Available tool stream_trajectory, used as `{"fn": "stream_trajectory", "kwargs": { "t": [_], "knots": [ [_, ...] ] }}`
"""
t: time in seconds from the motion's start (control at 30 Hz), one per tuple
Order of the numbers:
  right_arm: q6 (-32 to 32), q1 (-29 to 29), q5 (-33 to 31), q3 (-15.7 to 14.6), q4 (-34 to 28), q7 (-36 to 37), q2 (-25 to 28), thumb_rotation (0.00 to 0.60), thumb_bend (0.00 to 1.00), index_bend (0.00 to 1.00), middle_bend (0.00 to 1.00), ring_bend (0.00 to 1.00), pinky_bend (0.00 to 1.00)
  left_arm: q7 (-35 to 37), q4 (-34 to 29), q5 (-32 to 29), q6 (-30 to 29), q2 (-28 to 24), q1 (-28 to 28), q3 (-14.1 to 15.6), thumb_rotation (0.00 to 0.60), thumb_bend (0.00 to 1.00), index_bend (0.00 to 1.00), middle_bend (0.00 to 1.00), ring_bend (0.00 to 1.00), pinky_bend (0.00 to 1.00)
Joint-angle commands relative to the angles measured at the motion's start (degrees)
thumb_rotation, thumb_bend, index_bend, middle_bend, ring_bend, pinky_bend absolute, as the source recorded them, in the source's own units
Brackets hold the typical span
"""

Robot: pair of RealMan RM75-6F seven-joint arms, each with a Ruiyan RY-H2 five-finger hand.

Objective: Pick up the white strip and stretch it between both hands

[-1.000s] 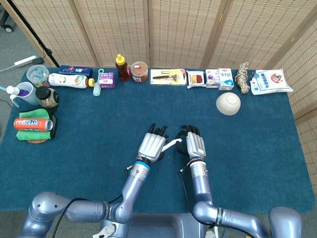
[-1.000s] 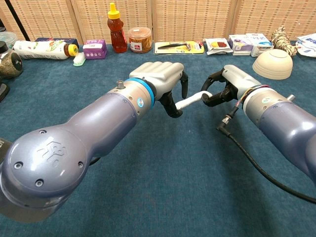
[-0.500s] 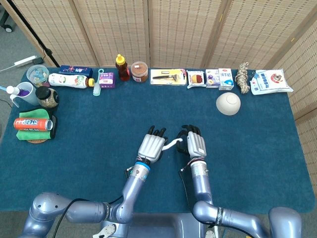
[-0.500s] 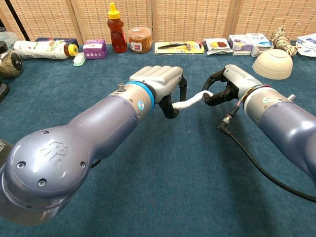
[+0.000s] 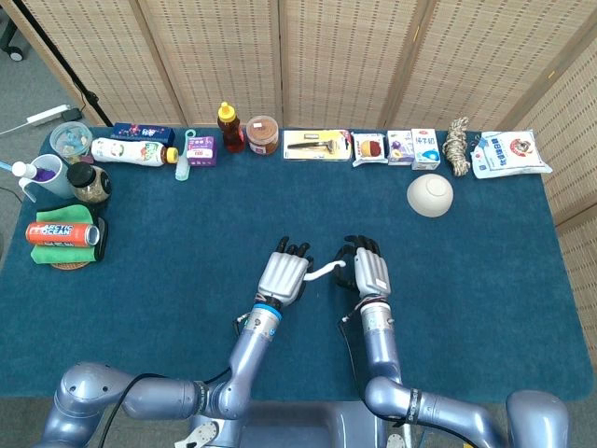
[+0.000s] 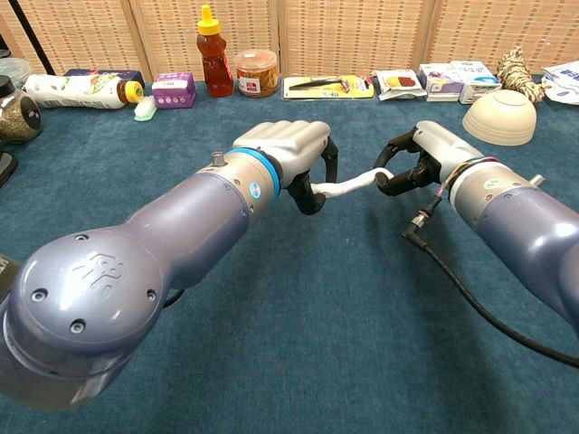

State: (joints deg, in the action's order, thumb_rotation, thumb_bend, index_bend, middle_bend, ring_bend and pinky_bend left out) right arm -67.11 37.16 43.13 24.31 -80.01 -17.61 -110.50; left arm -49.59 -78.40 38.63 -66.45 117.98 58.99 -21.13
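The left robot hand point(image 6: 288, 145) and the right robot hand point(image 6: 423, 155) each grasp one end of the short, rubbery white strip point(image 6: 348, 186), which hangs in the air between them above the middle of the blue-carpeted worktop point(image 6: 298, 344), nearer its front edge than its back.

Compared with a second ago, the two robot hands have drawn a little further apart: in the head view the left robot hand point(image 5: 283, 273) has slid toward the worktop's left edge and the right robot hand point(image 5: 367, 268) has edged the other way. The white strip point(image 5: 326, 272) shows more of its length between them. Half a second ago it sagged in a soft S-curve; now it runs closer to a straight line from the left fingers up to the right thumb, with only a slight bend remaining near the right end.

I judge this to mean the pick-up is done and the stretch is under way but not complete, since the line is not yet taut. Widening the gap further should finish it, provided both pinches hold; a slip looks likelier at the right end, where only a short tip of strip shows between the dark fingers.

The row of bottles, packets and the pale upturned bowl point(image 5: 430, 195) along the back edge lies as before.
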Motion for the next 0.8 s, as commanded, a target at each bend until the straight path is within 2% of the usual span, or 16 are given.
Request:
{"fn": "stream_trajectory", "kwargs": {
  "t": [0.03,0.47,0.8],
  "knots": [
    [0.0,0.0,0.1,0.0,0.0,0.1,0.1,0.600,0.54,0.58,0.19,0.09,0.00,0.1,0.0,0.0,0.0,-0.2,-0.1,-0.1,0.600,0.44,0.54,0.22,0.22,0.08],
    [-1.0,-0.7,1.6,0.0,-1.3,0.2,1.7,0.600,0.55,0.58,0.19,0.10,0.00,2.1,-2.0,-0.5,1.0,-3.7,-1.8,-0.1,0.600,0.44,0.57,0.23,0.24,0.08],
    [-2.3,-2.1,2.8,0.2,-3.6,0.8,4.5,0.600,0.55,0.58,0.19,0.10,0.00,5.2,-4.9,2.3,1.5,-9.3,-4.1,0.9,0.600,0.44,0.57,0.23,0.24,0.08]
  ]
}}
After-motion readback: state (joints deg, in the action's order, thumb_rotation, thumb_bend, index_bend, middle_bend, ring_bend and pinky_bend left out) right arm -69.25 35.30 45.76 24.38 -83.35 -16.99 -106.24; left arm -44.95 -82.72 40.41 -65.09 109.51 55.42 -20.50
